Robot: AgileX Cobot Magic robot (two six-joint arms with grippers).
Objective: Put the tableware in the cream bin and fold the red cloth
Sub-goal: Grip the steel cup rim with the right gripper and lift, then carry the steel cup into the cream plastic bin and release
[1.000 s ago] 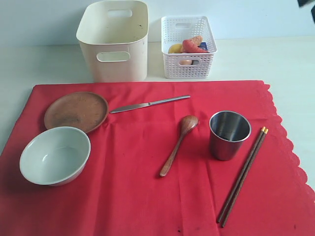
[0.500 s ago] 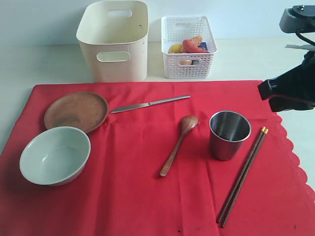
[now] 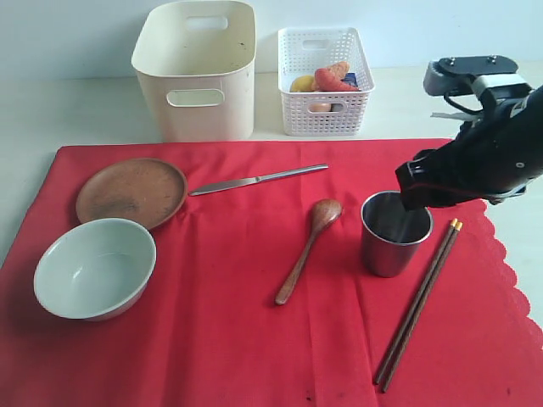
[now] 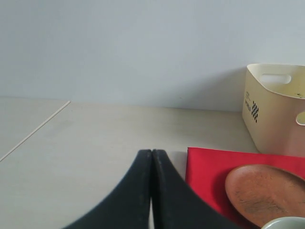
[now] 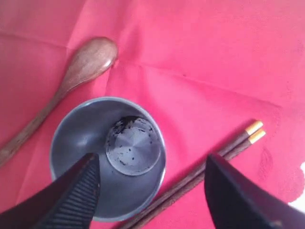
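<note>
Right fingers (image 5: 76, 191) spread above round steel cup (image 5: 131, 145) | left fingers (image 4: 138, 191) closed, empty | risk: off-centre descent clips rim, toppling cup

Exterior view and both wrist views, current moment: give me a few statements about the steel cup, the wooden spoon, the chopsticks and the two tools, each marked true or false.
1. The right tool is open over the round steel cup. True.
2. The cup lies tipped on its side. False: it stands upright, mouth up.
3. The brown wooden spoon and the dark orange-tipped chopsticks lie on the bright red cloth. True.
4. The spoon touches the cup. False: red cloth shows between them.
5. The left tool is shut and holds nothing. True.
</note>
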